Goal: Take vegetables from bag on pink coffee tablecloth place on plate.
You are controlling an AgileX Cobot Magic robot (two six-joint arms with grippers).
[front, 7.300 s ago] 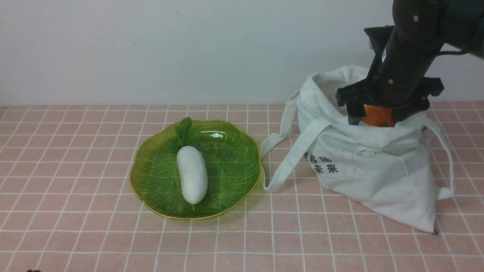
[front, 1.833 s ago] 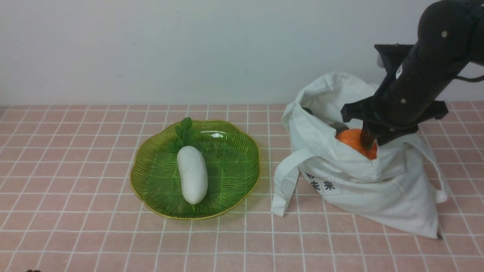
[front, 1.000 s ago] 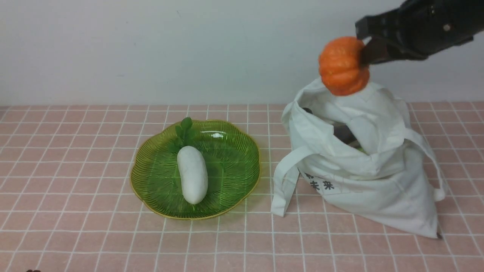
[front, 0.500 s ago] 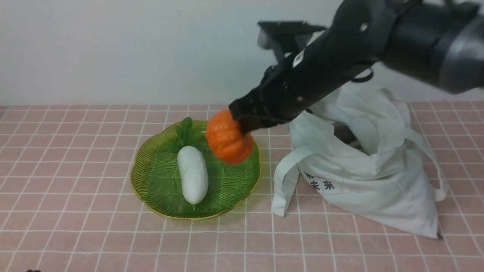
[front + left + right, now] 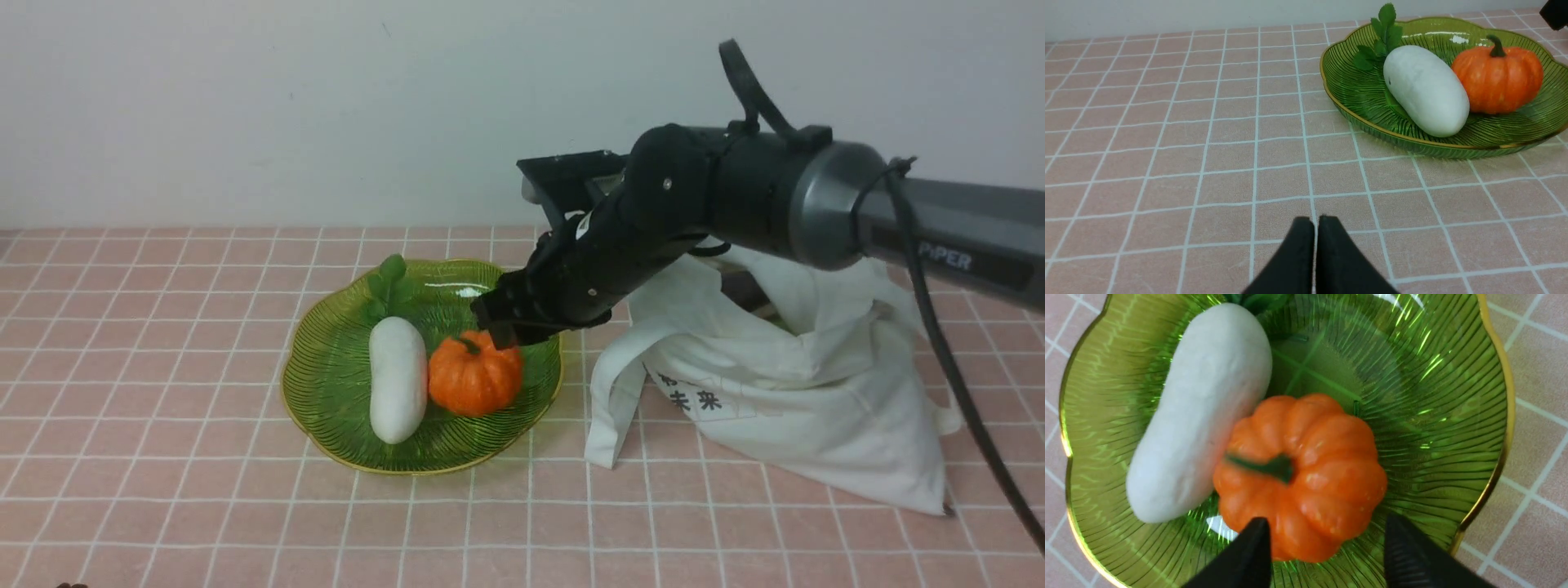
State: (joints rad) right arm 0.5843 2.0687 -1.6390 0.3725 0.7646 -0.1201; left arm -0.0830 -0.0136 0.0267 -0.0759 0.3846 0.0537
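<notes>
The right arm reaches in from the right edge, crosses above the white cloth bag (image 5: 816, 408), and bends its wrist down and left toward the green plate (image 5: 326, 384). The right gripper (image 5: 500, 327) hangs just over the far right side of the orange pumpkin (image 5: 475, 382). Its jaws are half open and hold nothing.

Half a second ago the pumpkin was clamped in those jaws, in the air over the plate's far right part. Now it sits upright on the plate, right of the white radish (image 5: 397, 390). The radish lies a little further left than before. The bag stands as it did, slumped to the right of the plate on the pink coffee tablecloth (image 5: 163, 490).

The right wrist view shows what the front view hides: the two black fingers (image 5: 1249, 555) apart on either side of the pumpkin, the dark stem (image 5: 1265, 467) between them, and the pumpkin touching the radish. Only the left wrist view shows the left gripper (image 5: 1315, 222). It is low over the cloth, well left of the plate, its jaws pressed together and empty. The bag appears only in the front view.
</notes>
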